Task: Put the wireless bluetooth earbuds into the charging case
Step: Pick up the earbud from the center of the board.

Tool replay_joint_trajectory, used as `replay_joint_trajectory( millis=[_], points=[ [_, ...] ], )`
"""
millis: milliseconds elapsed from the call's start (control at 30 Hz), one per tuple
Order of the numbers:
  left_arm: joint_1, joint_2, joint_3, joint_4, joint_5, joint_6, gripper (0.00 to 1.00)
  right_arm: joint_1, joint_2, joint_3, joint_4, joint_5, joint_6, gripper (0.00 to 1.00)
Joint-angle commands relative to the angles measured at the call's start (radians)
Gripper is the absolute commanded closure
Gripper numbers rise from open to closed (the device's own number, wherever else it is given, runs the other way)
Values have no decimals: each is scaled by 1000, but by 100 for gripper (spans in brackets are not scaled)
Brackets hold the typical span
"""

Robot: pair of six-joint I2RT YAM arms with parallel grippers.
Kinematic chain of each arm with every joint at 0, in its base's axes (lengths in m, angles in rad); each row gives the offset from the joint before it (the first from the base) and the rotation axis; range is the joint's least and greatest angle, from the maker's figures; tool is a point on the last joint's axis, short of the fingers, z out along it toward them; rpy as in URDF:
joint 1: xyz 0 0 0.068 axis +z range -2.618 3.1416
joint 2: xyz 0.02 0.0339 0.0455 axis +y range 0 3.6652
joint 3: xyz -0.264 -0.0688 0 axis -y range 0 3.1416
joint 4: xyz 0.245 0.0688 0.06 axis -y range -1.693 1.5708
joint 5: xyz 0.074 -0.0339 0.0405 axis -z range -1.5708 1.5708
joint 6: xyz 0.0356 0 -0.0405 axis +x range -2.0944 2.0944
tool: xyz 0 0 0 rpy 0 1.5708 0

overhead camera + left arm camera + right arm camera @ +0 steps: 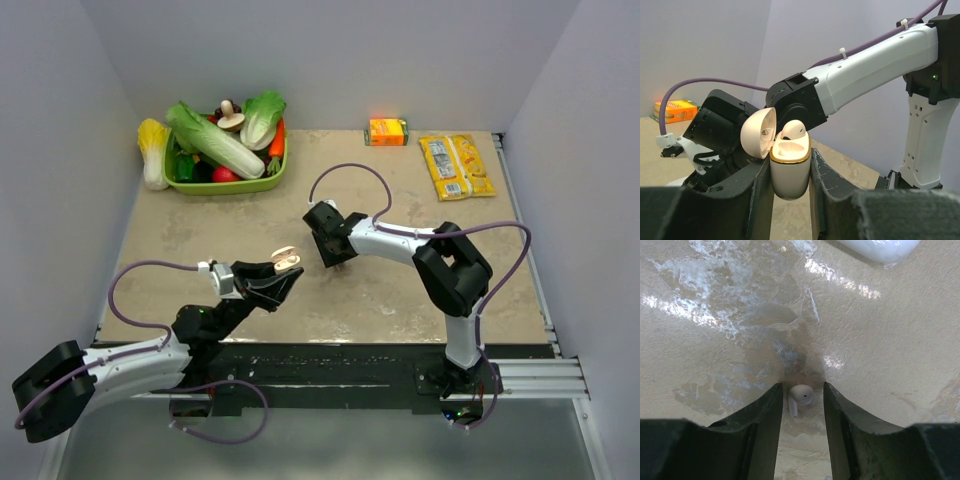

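Left wrist: my left gripper [790, 167] pinches the charging case [790, 177], lid open, first earbud [792, 131] seated, other socket looks empty. Half done, I'd say. Right wrist alone shows the second earbud [801, 395] lying on the table [880, 365], untouched between the spread jaws of my right gripper [802, 386]. Top external resolves neither bud.

Both arms share one build: glossy white shells on the long links of the left arm [130, 365] and right arm [388, 239], matte black housings [455, 270] at the joints. A purple cable [345, 167] loops along each, fastened by white zip ties [842, 51]. A green light [935, 77] glows on one black housing. The jaws are dark and grainy.
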Motion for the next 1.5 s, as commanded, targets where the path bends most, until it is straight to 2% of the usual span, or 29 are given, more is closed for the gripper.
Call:
replay_joint_trajectory(
  millis=[0, 300, 500, 600, 867, 1100, 1333, 1467],
  points=[
    [-6, 7, -197, 372, -1, -10, 100, -4, 20, -1, -81, 1, -29, 58],
    [-7, 10, -202, 389, 3, -15, 100, -4, 44, -13, -70, -30, -29, 59],
    [-7, 0, -205, 380, 0, -13, 100, -4, 34, -43, -61, -53, -30, 63],
    [-9, -4, -207, 380, -1, -12, 100, -4, 25, -64, -50, -62, -27, 66],
    [-9, -14, -207, 366, -1, -12, 100, -4, 5, -110, -13, -83, -15, 84],
    [-9, -5, -204, 363, -10, -4, 100, -4, -101, -147, 36, -63, 25, 99],
    [-9, -2, -193, 360, -21, 10, 100, -4, -251, -179, 80, -33, 61, 100],
    [-9, 9, -181, 357, -27, 17, 100, -4, -379, -231, 170, -14, 74, 100]
  ],
)
